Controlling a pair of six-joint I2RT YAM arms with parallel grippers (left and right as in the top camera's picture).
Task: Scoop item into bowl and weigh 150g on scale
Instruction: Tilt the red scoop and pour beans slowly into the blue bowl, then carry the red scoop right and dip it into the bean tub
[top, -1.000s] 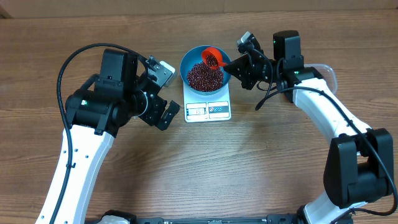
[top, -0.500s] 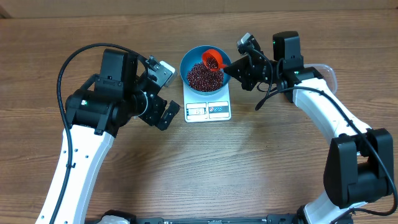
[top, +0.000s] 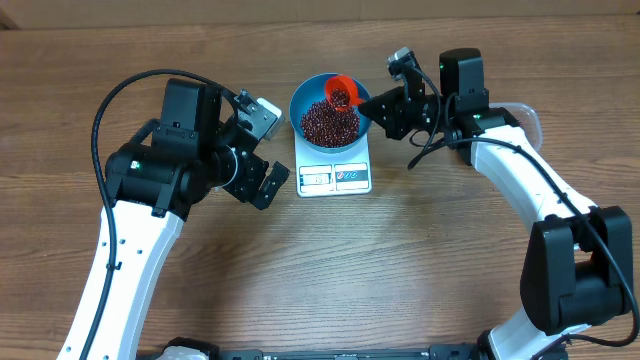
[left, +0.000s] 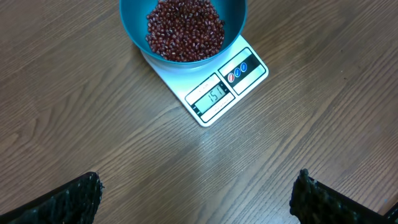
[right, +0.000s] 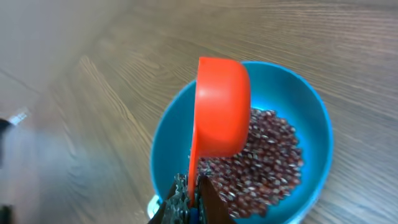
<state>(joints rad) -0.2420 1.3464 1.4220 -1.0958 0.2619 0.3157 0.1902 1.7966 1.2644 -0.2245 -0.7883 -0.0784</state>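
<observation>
The blue bowl (top: 294, 108) sits on the white scale (top: 335, 178), filled with dark red-brown beans (top: 325, 125). My right gripper (top: 375, 105) is shut on the handle of an orange scoop (top: 341, 93), which is tipped over the bowl's right side. In the right wrist view the scoop (right: 221, 106) shows its back above the beans (right: 267, 155) and bowl (right: 314, 112). My left gripper (top: 258, 185) hangs open and empty left of the scale. Its view shows the bowl (left: 134, 18), the beans (left: 185, 28) and the scale (left: 249, 78) with lit digits on the display.
A clear plastic tub (top: 528, 115) peeks out behind my right arm at the right. The wooden table (top: 420, 260) extends in front of the scale. A pale wall runs along the table's far edge.
My right wrist has rolled a little, changing the scoop's tilt over the bowl. The left arm has not moved.
</observation>
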